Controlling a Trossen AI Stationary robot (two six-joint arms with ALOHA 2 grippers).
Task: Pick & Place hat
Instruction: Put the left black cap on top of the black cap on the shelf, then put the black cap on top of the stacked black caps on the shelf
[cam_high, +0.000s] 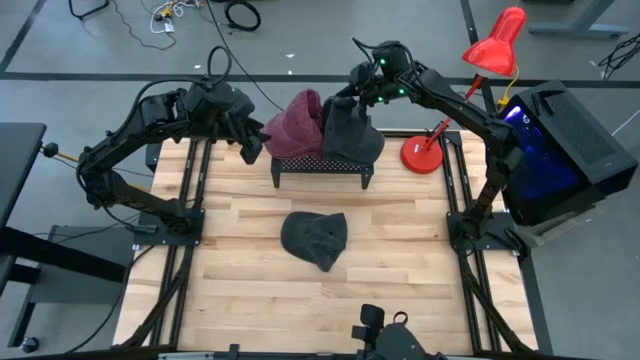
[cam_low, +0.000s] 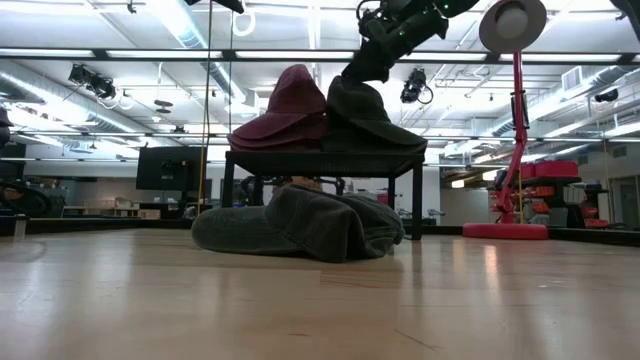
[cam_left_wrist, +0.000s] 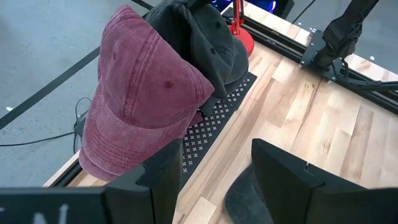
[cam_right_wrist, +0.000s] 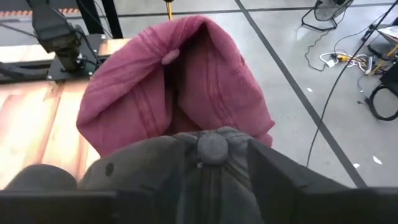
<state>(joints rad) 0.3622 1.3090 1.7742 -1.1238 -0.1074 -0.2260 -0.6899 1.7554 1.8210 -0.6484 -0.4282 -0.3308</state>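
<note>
The wooden tabletop (cam_high: 400, 260) carries a low black rack (cam_high: 320, 166) near its far edge. Two caps stand on this rack side by side and touching: a red cap (cam_high: 297, 123) on the left and a dark grey cap (cam_high: 352, 130) on the right. A third dark cap (cam_high: 315, 238) lies flat on the tabletop in front of the rack, near the middle. A red desk lamp (cam_high: 424, 153) stands just right of the rack.

The right arm reaches in from the right side, bent at the elbow, and its right gripper (cam_high: 352, 97) comes down over the crown of the dark grey cap on the rack. Its jaws stand on both sides of the cap's top button (cam_right_wrist: 213, 147), a little apart from it, so they are open and not pinching the cloth.

The left arm is folded at the far left corner. The left gripper (cam_high: 251, 140) hangs just beside the red cap, jaws open, holding nothing.
</note>
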